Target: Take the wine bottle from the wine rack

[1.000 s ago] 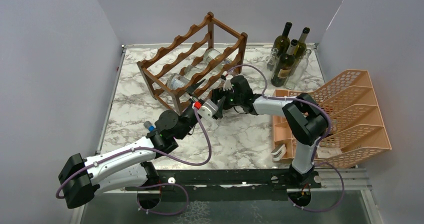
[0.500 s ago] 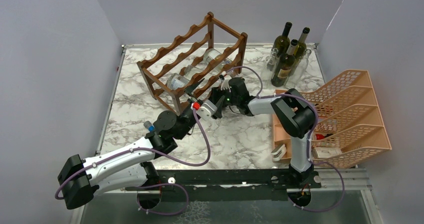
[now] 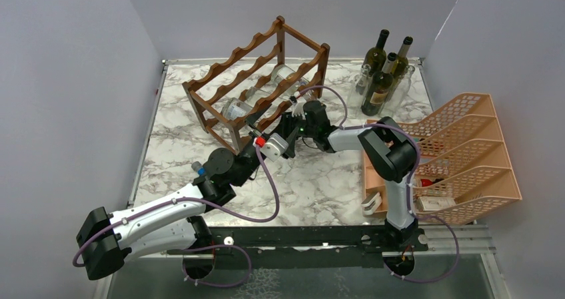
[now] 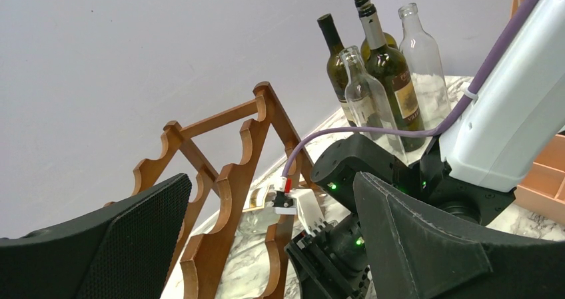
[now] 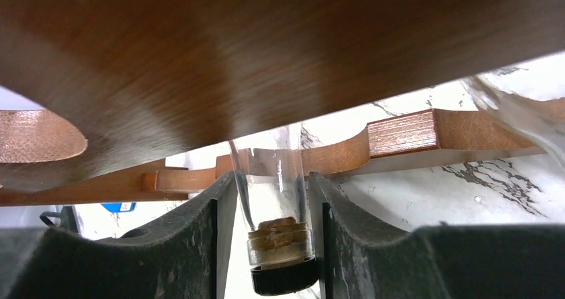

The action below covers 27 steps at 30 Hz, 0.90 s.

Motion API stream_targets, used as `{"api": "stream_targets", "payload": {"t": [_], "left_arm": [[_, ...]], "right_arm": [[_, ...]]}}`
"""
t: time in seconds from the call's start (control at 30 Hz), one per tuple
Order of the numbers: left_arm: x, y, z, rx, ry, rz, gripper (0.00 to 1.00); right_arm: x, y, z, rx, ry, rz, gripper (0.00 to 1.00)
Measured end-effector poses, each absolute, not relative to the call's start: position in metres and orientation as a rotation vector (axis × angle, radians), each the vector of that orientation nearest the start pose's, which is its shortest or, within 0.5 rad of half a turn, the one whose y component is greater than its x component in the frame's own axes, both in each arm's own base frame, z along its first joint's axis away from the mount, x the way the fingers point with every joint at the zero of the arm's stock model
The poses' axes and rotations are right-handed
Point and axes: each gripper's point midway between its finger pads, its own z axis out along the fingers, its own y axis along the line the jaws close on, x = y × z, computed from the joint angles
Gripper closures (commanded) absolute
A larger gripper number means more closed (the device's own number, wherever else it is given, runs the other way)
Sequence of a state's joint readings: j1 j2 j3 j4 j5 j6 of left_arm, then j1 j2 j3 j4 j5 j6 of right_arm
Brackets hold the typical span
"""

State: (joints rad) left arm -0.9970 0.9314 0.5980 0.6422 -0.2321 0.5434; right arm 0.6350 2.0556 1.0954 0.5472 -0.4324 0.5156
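Observation:
The dark brown wine rack [image 3: 266,72] stands at the back of the marble table with at least three clear bottles lying in it. In the right wrist view a clear wine bottle's neck [image 5: 270,186], corked and black-capped, pokes out under the rack's rail [image 5: 200,59]. My right gripper [image 5: 270,232] is closing on that neck, one finger to each side. From above, the right gripper [image 3: 288,120] sits at the rack's front face. My left gripper [image 3: 258,127] hovers just beside it, open and holding nothing. In the left wrist view its fingers [image 4: 133,246] frame the rack [image 4: 233,192].
Several upright bottles [image 3: 383,72] stand at the back right corner, also seen as standing bottles [image 4: 390,66] from the left wrist. An orange plastic tray organiser [image 3: 466,152] fills the right side. Both arms crowd the rack's front, with walls close behind and beside it.
The right gripper has slid a little further left toward the rack and begun closing its fingers onto the bottle neck. The left arm has barely moved.

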Motion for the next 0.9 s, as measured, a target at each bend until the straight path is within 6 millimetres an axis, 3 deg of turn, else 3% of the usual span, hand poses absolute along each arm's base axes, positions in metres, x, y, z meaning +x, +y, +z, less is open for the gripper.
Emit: {"api": "stream_targets", "payload": {"t": [0.43,0.9], "left_arm": [[0.2431,-0.2630,0.3407,0.732,1.043,-0.244,0.01],[0.2425,-0.2622,0.3421,0.729,1.040,-0.245,0.01]], "right_arm": [[0.3668,0.3881,0.0561,-0.439,2.091,1.164,0.56],[0.3605,0.3847,0.0580,-0.441,2.088,1.179,0.92]]}}
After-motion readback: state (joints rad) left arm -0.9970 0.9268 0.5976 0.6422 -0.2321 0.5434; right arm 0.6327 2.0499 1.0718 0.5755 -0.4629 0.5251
